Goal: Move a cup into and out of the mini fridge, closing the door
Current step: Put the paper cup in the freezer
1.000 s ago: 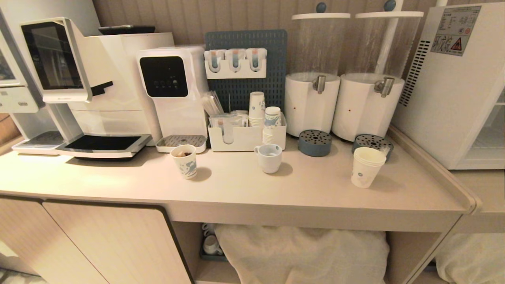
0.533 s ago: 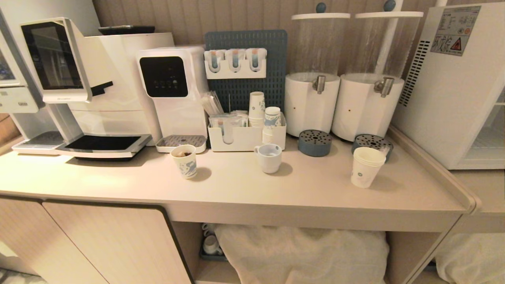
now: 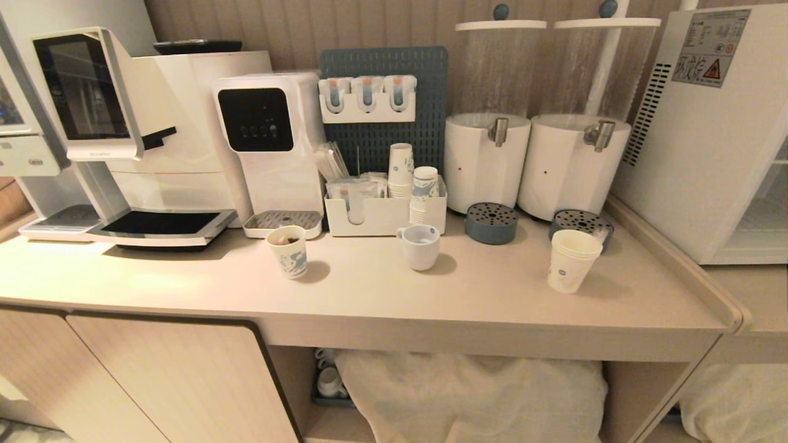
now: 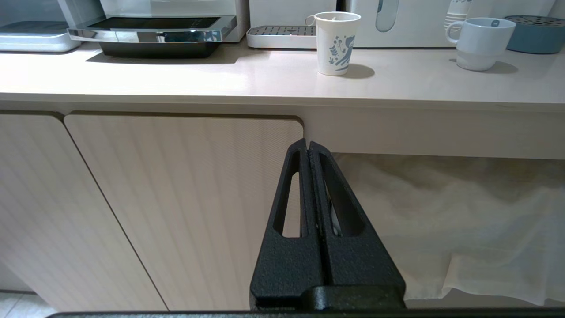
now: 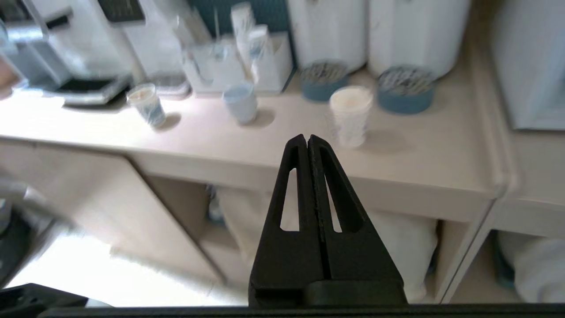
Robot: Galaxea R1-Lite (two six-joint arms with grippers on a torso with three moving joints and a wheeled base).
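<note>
Standing upright toward the counter's right end, the cup (image 3: 572,261) lies ahead of the closed, empty right gripper (image 5: 307,138), the nearer one.

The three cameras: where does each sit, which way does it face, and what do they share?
Head view: high, looking down at the counter and mini fridge; no arm shows.
Left wrist view: just above counter height, facing the cabinet front; shut left gripper in front.
Right wrist view: above counter level, facing the cup; shut right gripper in front.
Shared: the mug appears in all three.
</note>
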